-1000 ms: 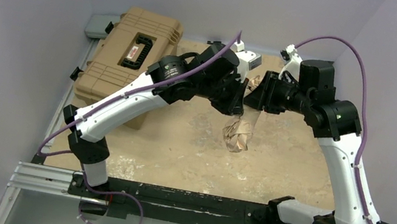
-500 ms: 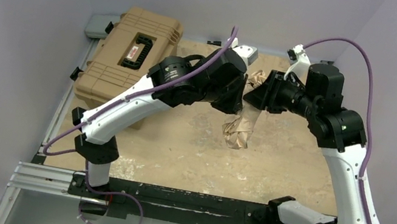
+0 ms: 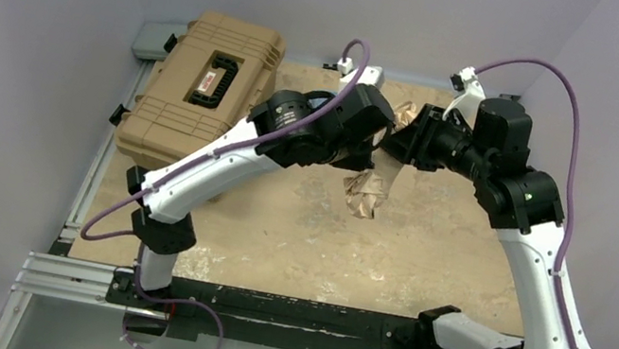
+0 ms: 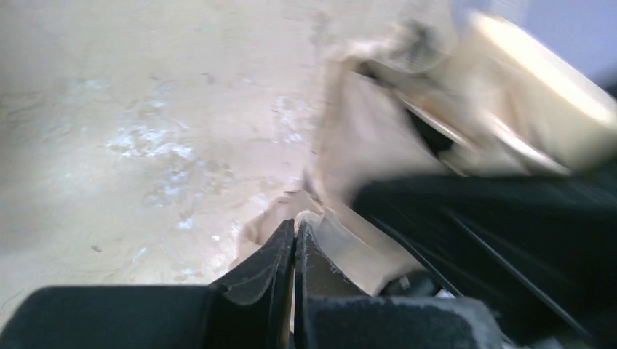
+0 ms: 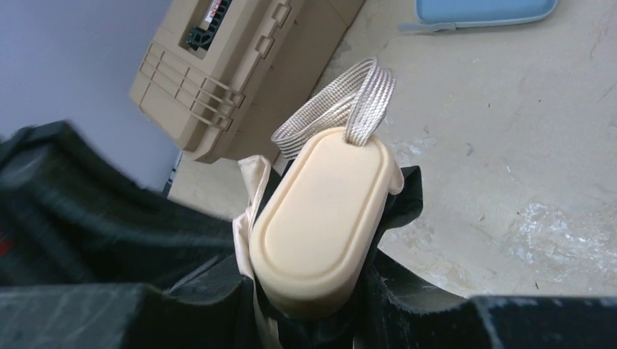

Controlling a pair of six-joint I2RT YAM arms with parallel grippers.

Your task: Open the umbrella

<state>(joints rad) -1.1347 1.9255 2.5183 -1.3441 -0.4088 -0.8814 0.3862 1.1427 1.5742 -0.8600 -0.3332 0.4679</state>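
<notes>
The umbrella (image 3: 366, 194) hangs above the counter (image 3: 296, 230) near the middle of its far edge; the right hand (image 5: 311, 287) clamps its beige handle (image 5: 320, 211), the left hand (image 4: 295, 231) pressed together at its cloth (image 4: 364, 145)

— Where's the case?
— I see the case (image 3: 205, 89) far left on the table (image 3: 426, 253).
— And the umbrella?
— The umbrella (image 3: 367, 194) is right of it, over the table's far middle.

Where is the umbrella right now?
In the top view the umbrella hangs toward the far middle, right of the tan case; the right wrist view shows the right gripper clamped on its beige handle.
</notes>
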